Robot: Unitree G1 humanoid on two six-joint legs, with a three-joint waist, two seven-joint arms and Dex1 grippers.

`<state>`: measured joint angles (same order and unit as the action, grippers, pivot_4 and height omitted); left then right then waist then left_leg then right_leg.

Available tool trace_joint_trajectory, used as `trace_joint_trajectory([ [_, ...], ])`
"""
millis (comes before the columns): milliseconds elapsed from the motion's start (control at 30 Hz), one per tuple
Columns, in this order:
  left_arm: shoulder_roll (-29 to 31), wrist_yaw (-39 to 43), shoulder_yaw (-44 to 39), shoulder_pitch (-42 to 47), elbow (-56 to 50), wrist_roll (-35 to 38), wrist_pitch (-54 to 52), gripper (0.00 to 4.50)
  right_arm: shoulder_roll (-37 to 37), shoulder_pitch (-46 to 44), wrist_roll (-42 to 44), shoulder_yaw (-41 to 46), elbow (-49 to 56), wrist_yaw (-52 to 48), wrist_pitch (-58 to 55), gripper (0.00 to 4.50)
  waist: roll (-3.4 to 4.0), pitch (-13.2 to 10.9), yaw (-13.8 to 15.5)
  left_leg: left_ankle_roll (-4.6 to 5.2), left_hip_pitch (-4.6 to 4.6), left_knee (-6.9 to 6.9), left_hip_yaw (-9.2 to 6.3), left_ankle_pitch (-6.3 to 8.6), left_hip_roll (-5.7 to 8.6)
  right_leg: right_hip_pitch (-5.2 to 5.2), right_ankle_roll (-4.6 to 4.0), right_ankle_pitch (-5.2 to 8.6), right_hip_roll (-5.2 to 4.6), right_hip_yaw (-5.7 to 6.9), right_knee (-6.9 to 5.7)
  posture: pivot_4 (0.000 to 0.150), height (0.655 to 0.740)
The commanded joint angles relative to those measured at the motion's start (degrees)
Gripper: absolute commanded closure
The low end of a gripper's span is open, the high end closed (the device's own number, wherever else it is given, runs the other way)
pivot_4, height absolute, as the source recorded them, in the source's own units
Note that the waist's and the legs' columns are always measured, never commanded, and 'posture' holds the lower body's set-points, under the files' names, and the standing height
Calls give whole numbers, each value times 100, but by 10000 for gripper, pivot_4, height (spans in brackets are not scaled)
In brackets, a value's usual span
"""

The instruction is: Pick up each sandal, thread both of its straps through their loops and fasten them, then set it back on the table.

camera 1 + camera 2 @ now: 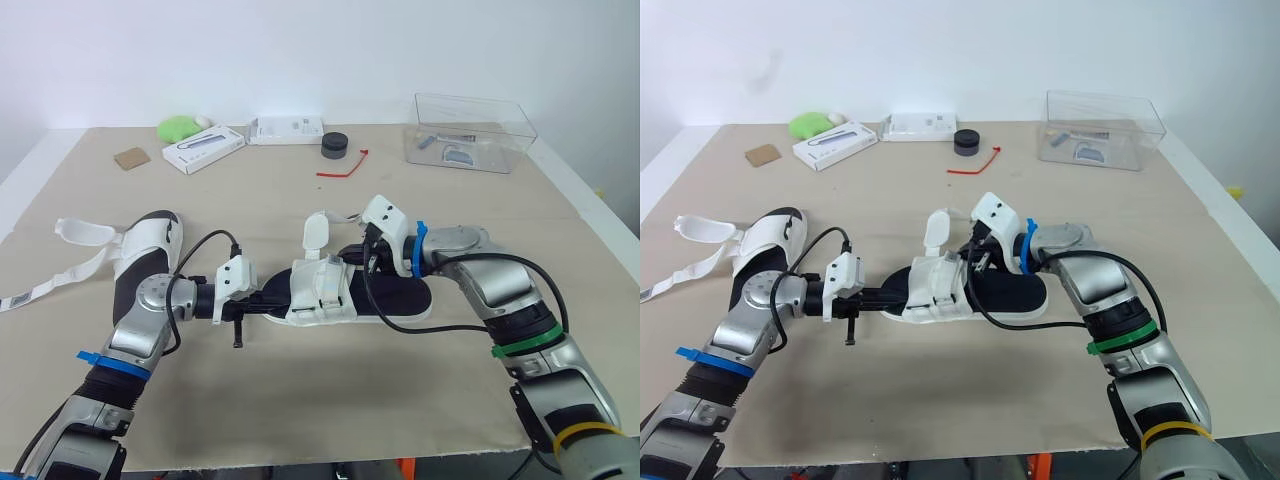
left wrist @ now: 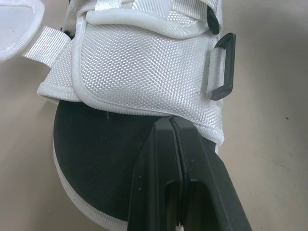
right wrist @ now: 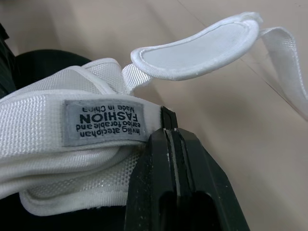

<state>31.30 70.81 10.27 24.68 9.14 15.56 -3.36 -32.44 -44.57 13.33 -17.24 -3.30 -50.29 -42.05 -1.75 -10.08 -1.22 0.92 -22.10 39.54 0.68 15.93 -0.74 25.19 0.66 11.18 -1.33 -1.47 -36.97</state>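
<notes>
A white sandal with a black sole [image 1: 395, 298] lies mid-table between my arms. Its front upper [image 2: 139, 62] is closed, with a black loop [image 2: 221, 67] at its side. One padded strap flap [image 1: 315, 230] stands up loose. My left gripper [image 1: 272, 300] is shut, its tips [image 2: 172, 121] resting on the insole at the edge of the upper. My right gripper [image 1: 368, 262] is shut at the end of the labelled strap [image 3: 103, 120]. A second sandal [image 1: 148, 248] lies at the left with its straps [image 1: 60, 262] spread loose.
At the back stand a clear plastic box [image 1: 470, 132], a black round tin [image 1: 335, 146], a red tie [image 1: 343, 165], two white boxes [image 1: 203, 150], a green object [image 1: 180, 127] and a brown card [image 1: 130, 158]. The table's front edge [image 1: 300, 462] is close.
</notes>
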Motion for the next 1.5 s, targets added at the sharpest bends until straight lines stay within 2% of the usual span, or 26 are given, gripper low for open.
trace_joint_trajectory([
  [33, 56, 265, 54, -1, -43, 43, 56, 45000, -94, -439, -166, 446, -459, 175, 332, 44845, 0, 0, 0, 0, -2, 0, 2, 0, 0, 2, 0, 0, -1, -1, 0, 1500, 7400],
  [100, 79, 340, 71, 5, -20, 10, 115, 45000, -96, -697, -139, 708, -874, 306, 378, 44845, 1, -1, 0, 0, -4, 0, 5, 0, 2, 4, 0, -1, -2, -3, 0, 1500, 7400],
  [200, 82, 461, 79, 28, 16, 14, 177, 45000, -54, -1097, -76, 1014, -1431, 385, 368, 35191, 1, -1, -1, 0, -8, -2, 6, 0, 2, 7, -11, -7, -2, -3, 2, 1500, 7400],
  [400, 104, 836, 240, 69, 61, -95, 568, 45000, 692, -1668, 580, 1728, -1957, 698, -779, 6615, 2, -1, -21, 6, -8, -19, 9, 4, -3, 13, -43, -12, 4, -5, 2, 1500, 7400],
  [433, 93, 840, 243, 74, 77, -101, 594, 45000, 840, -1695, 724, 1825, -1931, 734, -1050, 352, 2, -1, -20, 6, -8, -21, 7, 4, -5, 14, -45, -11, 5, -3, 1, 1500, 7400],
  [667, 33, 828, 239, 208, 273, -141, 714, 45000, 1426, -1908, 1210, 2147, -2265, 1068, -2401, 352, 3, -2, -3, 9, -21, -22, -1, 6, 0, 18, -46, -12, -8, 7, 1, 1500, 7400],
  [933, 12, 811, 227, 216, 319, -173, 779, 45000, 1615, -2031, 1245, 1900, -2880, 901, -2864, 352, 4, -2, -11, 9, -21, -21, -1, 6, 0, 18, -43, -14, -4, 8, 3, 1500, 7400],
  [1500, 2, 577, 152, 38, 135, -160, 671, 45000, 2250, -3046, 1093, 2115, -4941, 602, -1616, 352, 4, -2, -17, 8, -21, -20, -4, 6, 1, 18, -43, -14, -6, 9, 1, 1500, 7400],
])
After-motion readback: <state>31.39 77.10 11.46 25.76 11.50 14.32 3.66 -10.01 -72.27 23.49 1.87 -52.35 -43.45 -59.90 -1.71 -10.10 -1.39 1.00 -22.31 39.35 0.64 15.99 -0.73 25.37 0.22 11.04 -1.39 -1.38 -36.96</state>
